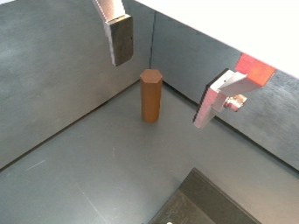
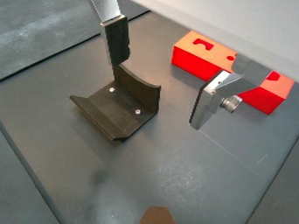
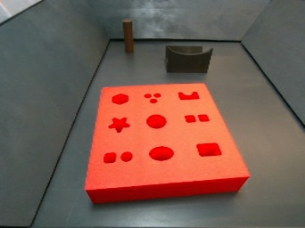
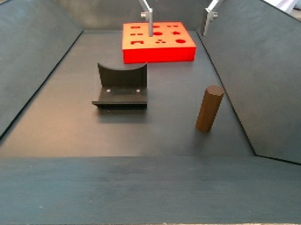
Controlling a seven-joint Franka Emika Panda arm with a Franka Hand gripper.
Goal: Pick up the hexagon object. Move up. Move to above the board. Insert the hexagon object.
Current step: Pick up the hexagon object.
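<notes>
The hexagon object [image 1: 152, 96] is a slim reddish-brown peg standing upright on the grey floor close to a wall; it also shows in both side views [image 3: 127, 33] [image 4: 209, 109], and its top shows in a wrist view [image 2: 156, 215]. The board [image 3: 161, 134] is a thick bright red block with shaped holes, also seen in two more views [image 4: 159, 41] [image 2: 228, 70]. My gripper [image 1: 160, 93] is open and empty, high above the floor and apart from the peg. Its fingers [image 4: 147, 13] show at the far end in a side view. It is out of the side view that shows the board up close.
A dark grey U-shaped block [image 4: 121, 86] stands on the floor between the board and the peg, also seen in two more views [image 2: 117, 109] [image 3: 186, 58]. Grey walls [image 1: 59, 79] close in the floor on all sides.
</notes>
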